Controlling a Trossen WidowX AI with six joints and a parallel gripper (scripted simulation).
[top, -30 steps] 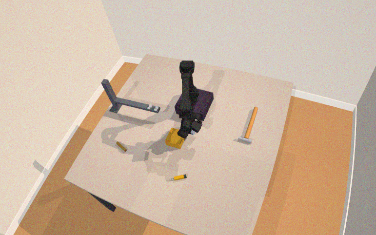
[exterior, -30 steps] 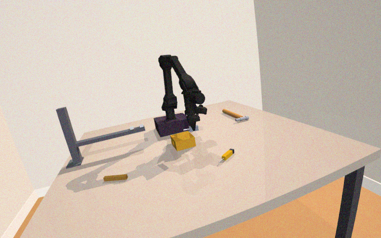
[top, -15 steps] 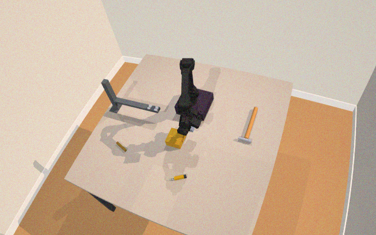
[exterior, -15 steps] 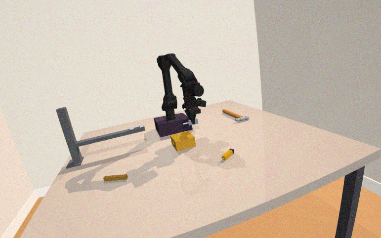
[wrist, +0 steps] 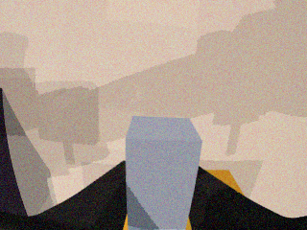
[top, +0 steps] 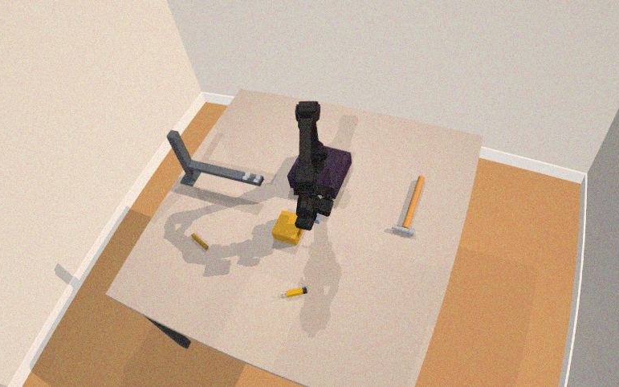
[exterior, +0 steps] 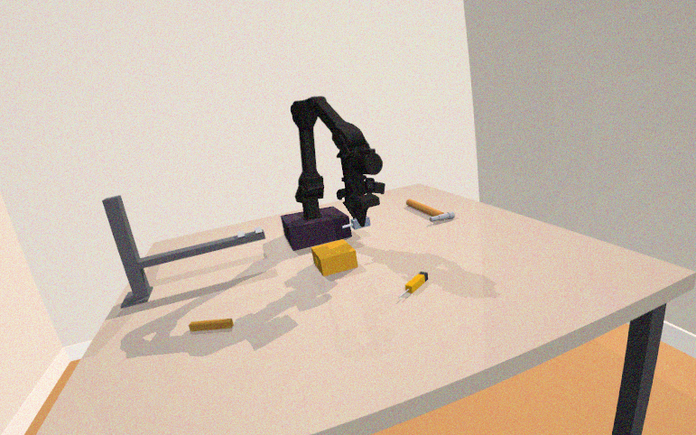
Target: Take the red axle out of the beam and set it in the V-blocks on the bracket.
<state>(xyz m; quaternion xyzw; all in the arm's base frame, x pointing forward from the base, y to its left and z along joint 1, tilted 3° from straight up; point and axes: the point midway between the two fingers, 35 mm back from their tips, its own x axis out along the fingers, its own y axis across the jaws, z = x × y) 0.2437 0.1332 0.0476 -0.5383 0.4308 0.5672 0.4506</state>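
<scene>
My gripper [top: 312, 222] [exterior: 362, 222] [wrist: 157, 171] is shut on a blue-grey block [top: 318, 219] [exterior: 366, 222] [wrist: 163, 182], held above the table. A thin white pin [exterior: 347, 226] sticks out from it to the left in the exterior view. The yellow beam [top: 287, 227] [exterior: 338, 260] [wrist: 224, 178] rests on the table close by; a dark hole shows in its left face in the exterior view. The red axle is not visible. The grey bracket [top: 220, 170] [exterior: 177, 254] carries white V-blocks [top: 257, 178] [exterior: 240, 234] near its arm's free end; no axle shows in them.
The dark purple base box [top: 340, 168] [exterior: 312, 233] stands behind the gripper. A hammer [top: 413, 204] [exterior: 424, 208] lies to the right, a yellow-handled tool [top: 295, 292] [exterior: 416, 282] nearer the front, and a small ochre bar [top: 199, 241] [exterior: 210, 324] front left. The bracket's post rises at the left edge.
</scene>
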